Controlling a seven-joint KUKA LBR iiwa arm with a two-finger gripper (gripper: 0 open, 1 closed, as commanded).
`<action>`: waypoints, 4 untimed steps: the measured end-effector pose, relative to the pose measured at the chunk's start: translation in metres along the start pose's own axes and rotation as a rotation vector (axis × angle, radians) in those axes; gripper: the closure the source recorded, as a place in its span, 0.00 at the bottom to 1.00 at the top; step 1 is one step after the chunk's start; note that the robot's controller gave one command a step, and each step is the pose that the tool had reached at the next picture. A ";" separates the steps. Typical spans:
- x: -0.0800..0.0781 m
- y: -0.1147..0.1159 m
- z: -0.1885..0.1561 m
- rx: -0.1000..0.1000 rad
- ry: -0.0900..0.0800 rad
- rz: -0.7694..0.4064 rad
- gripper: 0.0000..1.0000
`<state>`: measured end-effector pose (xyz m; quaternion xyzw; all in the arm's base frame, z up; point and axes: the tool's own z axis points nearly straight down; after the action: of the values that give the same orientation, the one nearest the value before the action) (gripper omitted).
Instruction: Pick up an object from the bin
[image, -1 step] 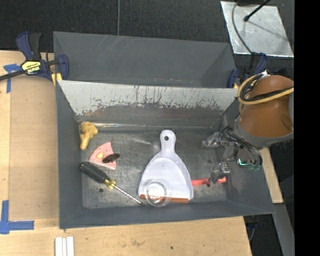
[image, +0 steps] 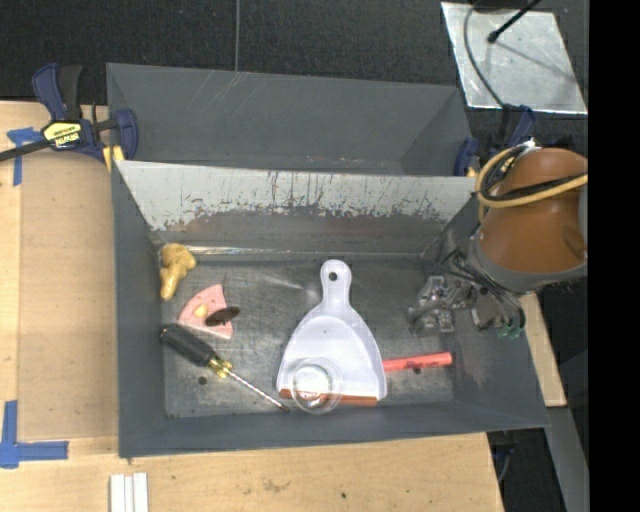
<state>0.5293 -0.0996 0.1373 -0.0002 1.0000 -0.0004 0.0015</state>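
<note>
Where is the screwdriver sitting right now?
The black-handled screwdriver lies on the floor of the bin at the camera view's lower left, just below the pink wedge, its tip by the white scoop.

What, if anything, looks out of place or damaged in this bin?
Nothing looks spilled or broken. The white scoop, black-handled screwdriver, red stick, pink wedge and yellow piece lie loose in the bin; the gripper is near the right wall.

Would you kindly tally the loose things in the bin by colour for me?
Yellow: 1, lump
Pink: 1, wedge
Black-handled: 1, screwdriver
White: 1, scoop
Clear: 1, cup
Red: 1, stick
Total: 6
</note>
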 end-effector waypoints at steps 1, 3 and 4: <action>0.000 0.000 0.000 0.000 0.000 0.000 1.00; 0.007 0.002 -0.093 -0.001 0.004 -0.101 1.00; 0.023 -0.005 -0.123 0.001 -0.004 -0.195 1.00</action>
<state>0.5062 -0.1045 0.2602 -0.0974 0.9952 -0.0009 0.0032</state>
